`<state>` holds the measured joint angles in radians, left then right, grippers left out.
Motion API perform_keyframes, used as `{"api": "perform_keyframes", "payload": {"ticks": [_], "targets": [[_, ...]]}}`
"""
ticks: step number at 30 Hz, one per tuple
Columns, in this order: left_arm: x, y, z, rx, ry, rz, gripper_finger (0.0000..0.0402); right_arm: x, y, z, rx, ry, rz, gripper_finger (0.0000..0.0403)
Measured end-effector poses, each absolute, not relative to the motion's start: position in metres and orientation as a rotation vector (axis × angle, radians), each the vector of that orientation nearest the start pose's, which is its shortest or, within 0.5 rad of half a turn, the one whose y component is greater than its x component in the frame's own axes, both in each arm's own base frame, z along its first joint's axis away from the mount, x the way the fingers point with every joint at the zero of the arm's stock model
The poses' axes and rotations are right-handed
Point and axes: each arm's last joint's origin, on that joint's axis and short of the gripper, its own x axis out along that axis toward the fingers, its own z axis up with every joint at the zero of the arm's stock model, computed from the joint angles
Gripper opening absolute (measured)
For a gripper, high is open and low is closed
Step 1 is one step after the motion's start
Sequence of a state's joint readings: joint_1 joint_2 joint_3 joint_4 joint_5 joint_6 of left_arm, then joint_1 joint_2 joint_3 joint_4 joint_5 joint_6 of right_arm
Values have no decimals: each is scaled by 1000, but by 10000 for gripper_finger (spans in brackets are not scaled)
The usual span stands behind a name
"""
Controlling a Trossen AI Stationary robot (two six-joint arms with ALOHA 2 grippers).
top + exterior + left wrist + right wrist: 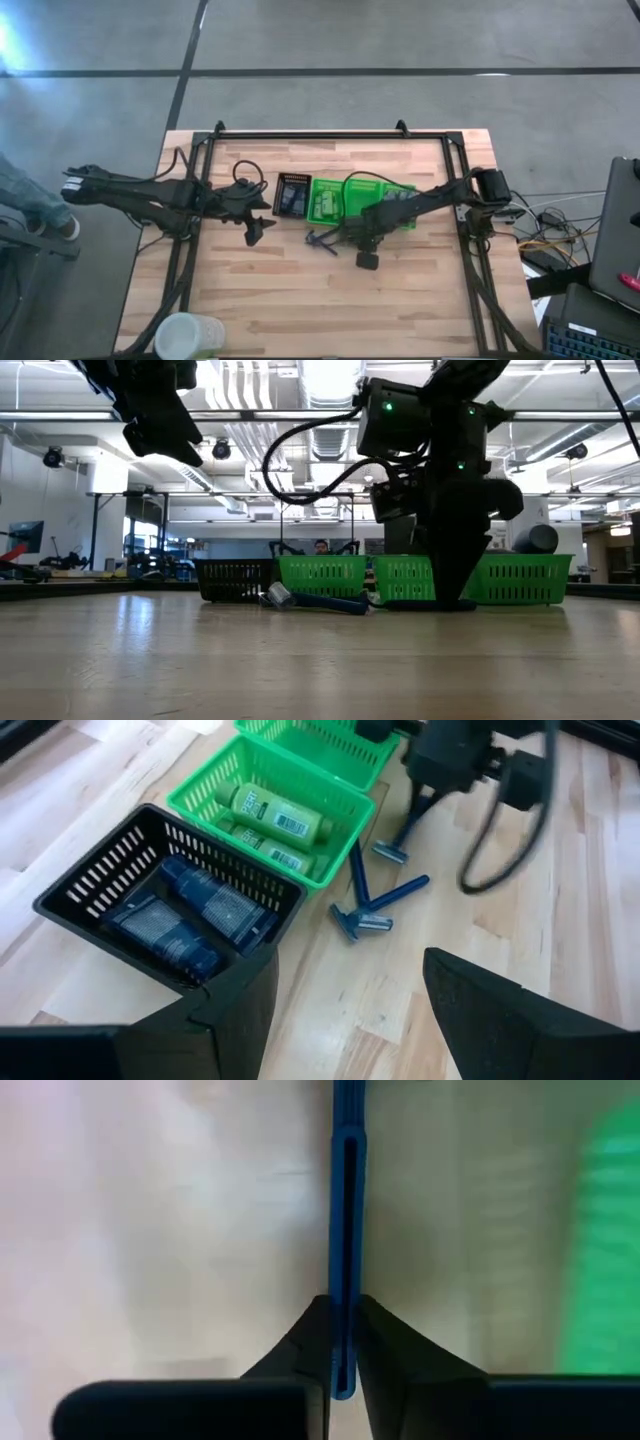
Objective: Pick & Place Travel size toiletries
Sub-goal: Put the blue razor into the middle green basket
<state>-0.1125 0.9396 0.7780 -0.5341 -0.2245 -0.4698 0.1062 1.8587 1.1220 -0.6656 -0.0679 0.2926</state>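
Observation:
Three blue T-shaped razors (362, 910) lie on the wooden table beside the trays. A black slotted tray (90, 885) holds two dark blue tubes (215, 910). The green tray (345, 805) next to it holds green tubes (268, 815), and a second green tray (385, 192) stands beyond. My right gripper (346, 1325) is down at the table by the razors (320, 240), shut on one razor's handle. My left gripper (350, 980) hovers open above the table near the black tray (292, 195), touching nothing. My right gripper pinches a blue razor's handle (347, 1280) between its two fingers, close to the handle's free end. The fingers (420, 815) come from above, pointing down, and the handle runs straight out ahead between them. The razor's head (386, 850) is low at the table.
The metal frame rails (330, 135) run along the table's far edge and both sides. A pale cup (190, 335) stands at the near left corner. Cables and a laptop (615, 230) sit off the right edge. Bare wood (330, 300) fills the near half.

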Motion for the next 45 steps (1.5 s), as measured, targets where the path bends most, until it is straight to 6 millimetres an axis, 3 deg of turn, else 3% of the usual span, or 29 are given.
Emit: {"api": "perform_keyframes", "payload": {"ticks": [3,10,16,21,24,27,36,45], "targets": [[189,-15,275,-325,645,264,255,334,41,153,271,1414,-14,22],[192,-21,279,-187,611,159,254,333,45,205,508,1317,58,23],[202,-36,289,304,482,154,252,329,24,249,919,1130,-46,23],[220,-51,283,732,480,110,252,330,3,276,1169,962,-40,23],[236,-57,276,968,516,161,252,332,-8,279,1285,948,-38,23],[253,-60,277,1091,511,225,252,334,-15,277,1348,955,-41,23],[291,-72,286,1113,475,169,237,343,-26,284,1431,839,-12,23],[305,-75,281,1127,501,156,171,345,-25,287,1435,815,8,23]]}}
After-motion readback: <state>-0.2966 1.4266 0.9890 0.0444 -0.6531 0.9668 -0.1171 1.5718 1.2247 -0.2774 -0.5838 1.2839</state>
